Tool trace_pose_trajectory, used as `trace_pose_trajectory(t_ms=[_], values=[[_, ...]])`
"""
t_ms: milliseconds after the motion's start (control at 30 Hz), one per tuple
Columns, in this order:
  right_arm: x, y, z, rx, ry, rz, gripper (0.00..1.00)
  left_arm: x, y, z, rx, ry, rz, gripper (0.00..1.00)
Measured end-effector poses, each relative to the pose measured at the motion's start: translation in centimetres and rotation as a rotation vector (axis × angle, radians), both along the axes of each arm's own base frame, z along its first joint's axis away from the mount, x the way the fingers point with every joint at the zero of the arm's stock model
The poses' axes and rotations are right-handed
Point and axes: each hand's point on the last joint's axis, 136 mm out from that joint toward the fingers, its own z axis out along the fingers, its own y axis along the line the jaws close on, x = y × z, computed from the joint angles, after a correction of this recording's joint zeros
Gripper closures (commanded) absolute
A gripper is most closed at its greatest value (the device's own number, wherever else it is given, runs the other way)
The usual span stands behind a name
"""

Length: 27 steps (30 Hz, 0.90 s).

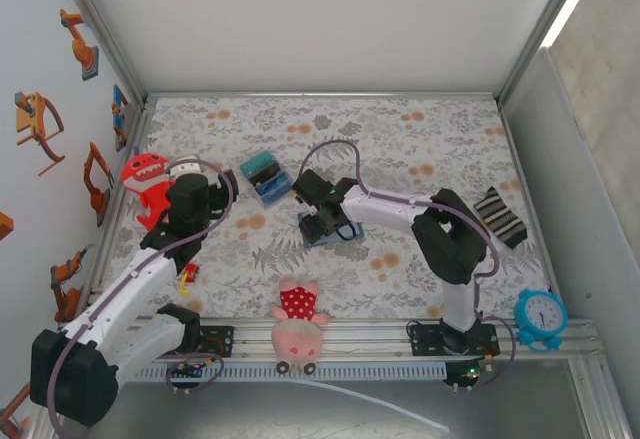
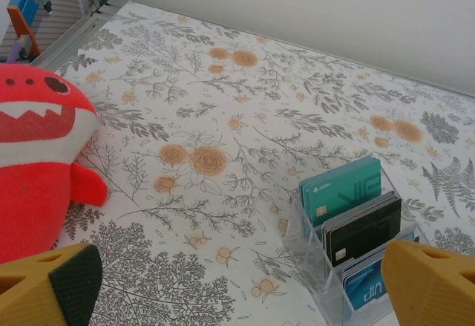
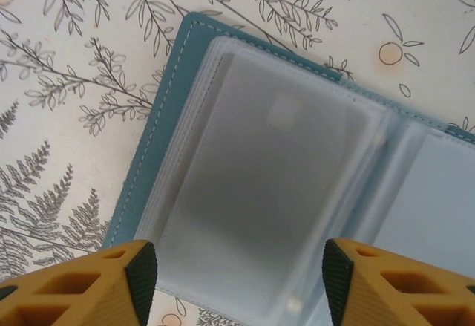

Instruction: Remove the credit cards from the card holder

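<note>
The slate-blue card holder [image 3: 159, 140] lies open on the floral cloth, its clear plastic sleeves facing up. A dark credit card [image 3: 260, 192] shows dimly through the top sleeve. My right gripper [image 3: 239, 274] hangs open just above that sleeve with nothing between its pads. In the top view the right gripper [image 1: 322, 221] covers most of the card holder [image 1: 345, 231]. Teal, black and blue credit cards [image 2: 349, 207] stand in a clear rack [image 1: 263, 176]. My left gripper [image 2: 237, 289] is wide open and empty, left of the rack. From above, the left gripper [image 1: 195, 197] sits beside a red plush.
A red plush monster [image 2: 37, 163] lies at the left, close to my left fingers. A pink plush toy [image 1: 298, 324] sits at the near edge between the arm bases. A striped sock [image 1: 500, 216] and a blue alarm clock [image 1: 540, 317] are at the right.
</note>
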Motion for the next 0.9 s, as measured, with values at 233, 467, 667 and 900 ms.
trace_pose_trajectory(t_ms=[233, 467, 667, 900], values=[[0.1, 0.2, -0.2, -0.004, 0.002, 0.006, 0.31, 0.1, 0.2, -0.5, -0.001, 0.015, 0.018, 0.03], [-0.2, 0.5, -0.4, -0.006, 0.007, 0.015, 0.30, 0.1, 0.3, -0.5, -0.009, 0.012, 0.028, 0.03], [-0.2, 0.5, -1.2, -0.020, 0.019, 0.015, 0.30, 0.1, 0.3, -0.5, -0.011, 0.013, 0.031, 0.03], [-0.2, 0.5, -1.5, -0.026, 0.020, 0.012, 0.38, 0.1, 0.6, -0.7, -0.004, 0.020, 0.042, 0.03]])
